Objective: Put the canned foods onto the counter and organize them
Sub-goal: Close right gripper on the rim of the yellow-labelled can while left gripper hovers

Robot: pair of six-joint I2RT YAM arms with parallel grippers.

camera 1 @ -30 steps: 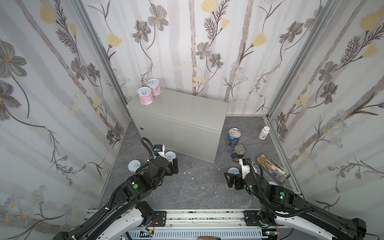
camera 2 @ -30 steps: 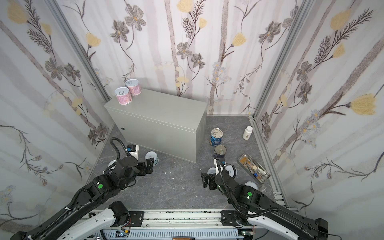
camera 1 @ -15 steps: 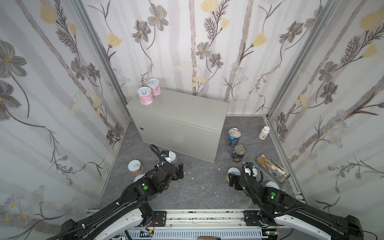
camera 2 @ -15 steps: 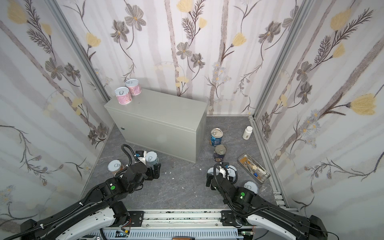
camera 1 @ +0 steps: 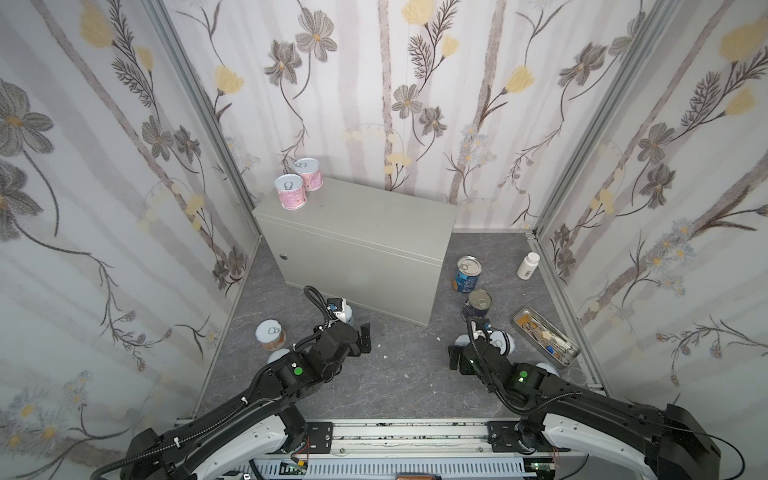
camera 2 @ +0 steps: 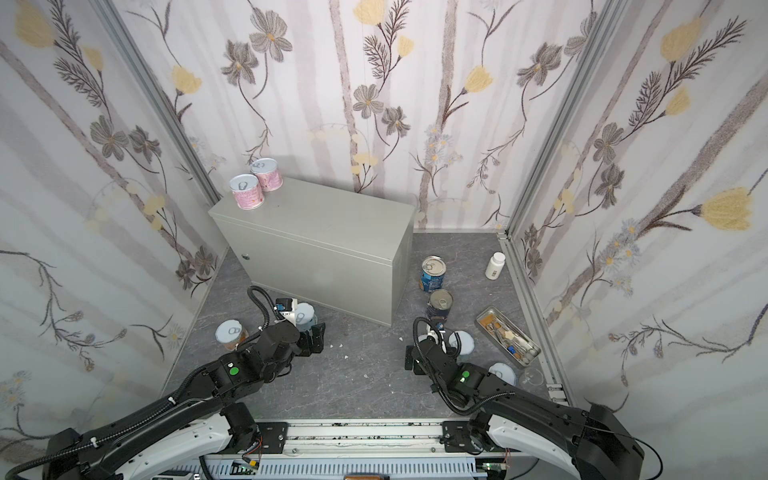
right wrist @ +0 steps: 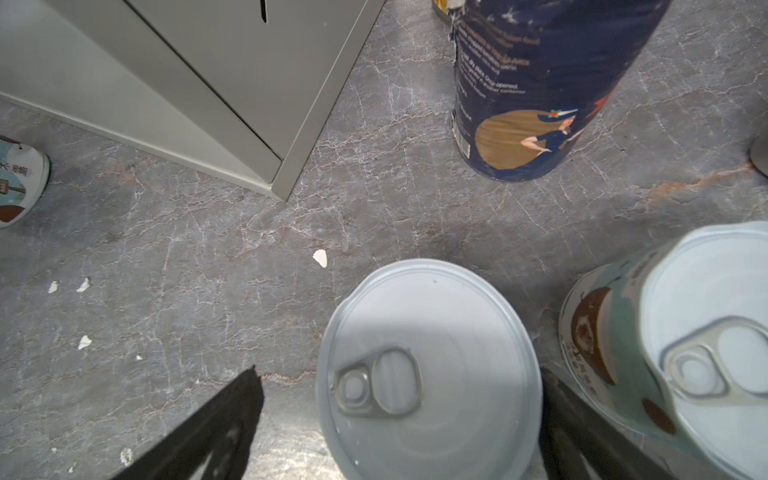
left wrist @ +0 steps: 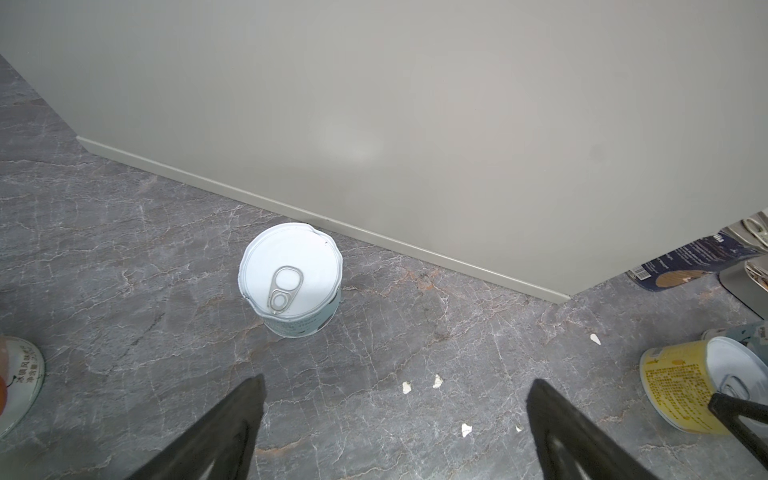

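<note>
1. 2 pink cans [camera 1: 289, 197] stand upright, side by side, at the far left corner of the desk [camera 1: 365, 216]. Judged: starting at a corner leaves the flat top free for orderly rows.

2. The left end effector [left wrist: 397, 386] is spread wide and holds nothing. It faces a pale green can [left wrist: 291, 282] that stands upright on the floor [left wrist: 124, 249] just beside the desk's front base, apart from both fingers. Judged: an approach for pickup.

3. The right end effector [right wrist: 399, 374] is equally wide and straddles a short can [right wrist: 428, 374] without clamping it. Its label is hidden.

4. A navy can [right wrist: 540, 83] and a blue can [camera 1: 467, 274] stand on the floor to the right of the desk.

5. Appearance: the short cans have pale pull-tab lids and pastel labels. The green can's rim looks slightly dented.
</note>
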